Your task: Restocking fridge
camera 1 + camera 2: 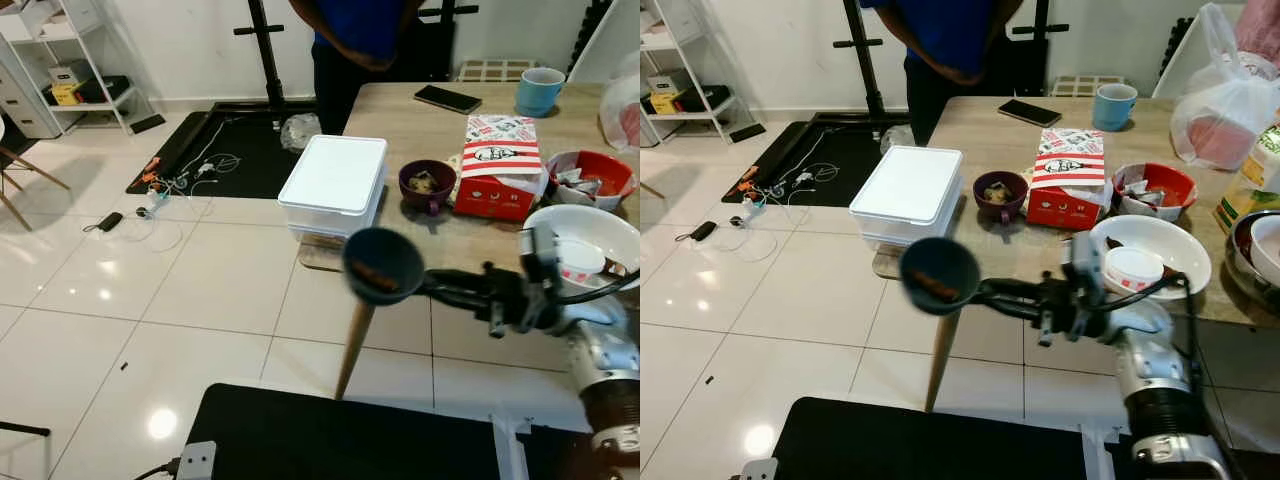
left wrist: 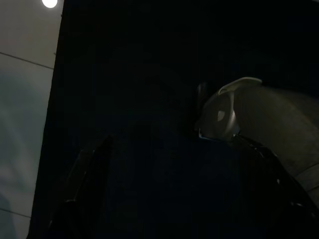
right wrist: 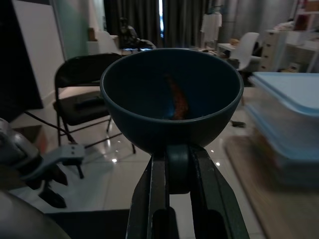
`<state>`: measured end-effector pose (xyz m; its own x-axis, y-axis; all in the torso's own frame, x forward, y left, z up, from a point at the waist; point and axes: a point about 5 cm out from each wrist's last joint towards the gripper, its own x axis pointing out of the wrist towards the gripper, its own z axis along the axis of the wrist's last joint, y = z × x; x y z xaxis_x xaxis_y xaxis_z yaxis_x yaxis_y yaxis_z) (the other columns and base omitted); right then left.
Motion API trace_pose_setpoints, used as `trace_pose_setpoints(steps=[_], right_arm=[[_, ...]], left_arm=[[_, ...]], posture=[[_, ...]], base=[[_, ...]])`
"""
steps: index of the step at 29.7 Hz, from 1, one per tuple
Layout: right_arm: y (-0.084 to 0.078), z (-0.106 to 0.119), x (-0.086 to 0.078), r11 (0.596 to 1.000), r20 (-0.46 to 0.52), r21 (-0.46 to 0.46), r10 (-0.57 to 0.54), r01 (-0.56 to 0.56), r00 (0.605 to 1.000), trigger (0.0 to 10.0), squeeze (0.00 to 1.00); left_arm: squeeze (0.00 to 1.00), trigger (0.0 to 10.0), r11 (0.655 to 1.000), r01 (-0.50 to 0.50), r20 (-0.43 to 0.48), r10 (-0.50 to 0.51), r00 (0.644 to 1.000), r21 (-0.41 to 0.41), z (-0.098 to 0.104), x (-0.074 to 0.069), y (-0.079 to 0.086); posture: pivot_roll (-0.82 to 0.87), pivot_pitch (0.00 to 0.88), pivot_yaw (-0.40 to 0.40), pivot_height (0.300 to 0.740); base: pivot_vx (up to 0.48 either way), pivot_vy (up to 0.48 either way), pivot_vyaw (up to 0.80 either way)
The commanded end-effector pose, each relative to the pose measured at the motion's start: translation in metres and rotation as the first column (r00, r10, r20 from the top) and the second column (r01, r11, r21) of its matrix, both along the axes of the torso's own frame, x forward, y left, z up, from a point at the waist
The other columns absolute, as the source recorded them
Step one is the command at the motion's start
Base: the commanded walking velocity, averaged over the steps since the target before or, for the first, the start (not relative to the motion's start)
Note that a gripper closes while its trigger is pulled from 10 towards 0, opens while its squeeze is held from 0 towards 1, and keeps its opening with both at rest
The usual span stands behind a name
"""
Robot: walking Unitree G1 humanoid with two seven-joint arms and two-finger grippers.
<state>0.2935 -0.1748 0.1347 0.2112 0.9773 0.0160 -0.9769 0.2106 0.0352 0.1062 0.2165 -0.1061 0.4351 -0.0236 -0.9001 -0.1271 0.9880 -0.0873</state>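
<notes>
White tiled floor [image 1: 150, 290], wooden desk [image 1: 990, 235] on right. Right claw [image 3: 178, 164] pinching dark blue bowl [image 1: 938, 275] by its handle, off the desk edge over floor; bowl tipped sideways, mouth toward camera. Left wrist view too dark; left claw state unclear.

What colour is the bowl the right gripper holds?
Dark teal-blue bowl, orange-brown piece of food inside; clearest in the right wrist view.

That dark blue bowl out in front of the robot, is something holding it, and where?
Yes. The right hand holds the dark blue bowl by its handle, fingers clamped on either side of it.
</notes>
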Motion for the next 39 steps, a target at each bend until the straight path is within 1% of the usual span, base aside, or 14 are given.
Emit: trace_pose_setpoints(steps=[1,4,5,6,7,8,9,11,13,17,24,30,34,39], right_arm=[[0.013,0.002,-0.004,0.999,0.007,-0.013,0.038,-0.038,0.999,0.0,0.0],[0.023,-0.007,-0.005,0.998,-0.011,-0.047,0.029,-0.03,1.0,0.0,0.0],[0.023,-0.007,-0.005,0.998,-0.011,-0.047,0.029,-0.03,1.0,0.0,0.0],[0.029,-0.018,-0.006,0.996,-0.02,-0.088,0.003,-0.005,1.0,0.0,0.0],[0.03,-0.02,-0.006,0.995,-0.022,-0.099,-0.003,0.001,1.0,0.0,0.0],[0.035,-0.03,-0.005,0.992,-0.027,-0.117,-0.046,0.043,0.999,10.0,0.0],[0.04,-0.039,-0.005,0.987,-0.034,-0.135,-0.094,0.088,0.995,10.0,0.0],[0.042,-0.041,-0.005,0.986,-0.035,-0.139,-0.103,0.097,0.994,10.0,0.0],[0.045,-0.047,-0.003,0.98,-0.064,-0.111,-0.174,0.166,0.983,10.0,0.0],[0.048,-0.05,-0.004,0.973,-0.063,-0.134,-0.198,0.188,0.978,10.0,0.0],[0.068,-0.045,-0.003,0.987,-0.08,-0.1,-0.132,0.124,0.988,10.0,0.0],[0.074,-0.045,0.001,0.986,-0.071,-0.103,-0.137,0.129,0.988,10.0,0.0],[0.082,-0.04,0.003,0.991,-0.059,-0.088,-0.108,0.103,0.992,10.0,0.0],[0.084,-0.039,0.004,0.992,-0.056,-0.085,-0.101,0.096,0.993,10.0,0.0]], left_arm=[[0.0,10.0,1.0,-0.02,-0.019,0.02,1.0,0.009,-0.001,-0.005,0.002],[0.0,10.0,0.999,-0.03,-0.019,0.03,0.999,0.015,-0.001,-0.005,0.003],[0.0,10.0,0.999,-0.03,-0.019,0.03,0.999,0.015,-0.001,-0.005,0.003],[0.0,10.0,0.999,-0.04,-0.017,0.04,0.999,0.017,-0.001,-0.005,0.003],[0.0,10.0,0.999,-0.042,-0.017,0.043,0.999,0.018,-0.001,-0.005,0.003],[0.0,10.0,0.998,-0.054,-0.014,0.054,0.998,0.018,-0.001,-0.005,0.002],[0.0,10.0,0.998,-0.067,-0.009,0.067,0.998,0.018,-0.001,-0.004,0.002],[0.0,10.0,0.997,-0.069,-0.009,0.069,0.998,0.018,-0.001,-0.004,0.002],[0.0,10.0,0.997,-0.079,-0.014,0.08,0.997,0.019,-0.002,-0.006,0.001],[0.0,10.0,0.996,-0.084,-0.017,0.084,0.996,0.02,-0.002,-0.007,0.0],[0.0,10.0,0.994,-0.103,-0.018,0.104,0.994,0.033,-0.002,-0.005,0.003],[0.0,10.0,0.993,-0.105,-0.007,0.105,0.994,0.045,-0.001,-0.001,0.003],[0.0,10.0,0.993,-0.105,0.007,0.105,0.994,0.049,0.001,0.005,0.003],[0.0,10.0,0.994,-0.101,0.014,0.1,0.995,0.051,0.001,0.008,0.001]], posture=[[0.02,0.006,0.08,0.74],[0.02,0.002,0.075,0.74],[0.02,0.002,0.075,0.74],[0.02,0.0,0.071,0.74],[0.02,0.0,0.071,0.74],[0.02,0.0,0.062,0.74],[0.02,0.0,0.062,0.74],[0.02,0.0,0.062,0.74],[0.02,0.0,0.053,0.74],[0.01,0.0,0.052,0.74],[0.02,0.0,0.039,0.74],[0.02,0.0,0.033,0.74],[0.01,0.0,0.028,0.74],[0.01,0.0,0.026,0.74]], base=[[0.0,0.0,0.0],[0.0,0.0,0.0],[0.0,0.0,0.0],[0.0,0.0,0.0],[0.0,0.0,0.0],[0.0,0.0,0.0],[0.0,0.0,0.0],[0.0,0.0,0.0],[0.0,0.0,0.0],[0.0,0.0,0.0],[0.0,0.0,-0.16],[0.0,0.0,-0.75],[0.0,0.0,-0.79],[0.0,0.0,-0.78]])
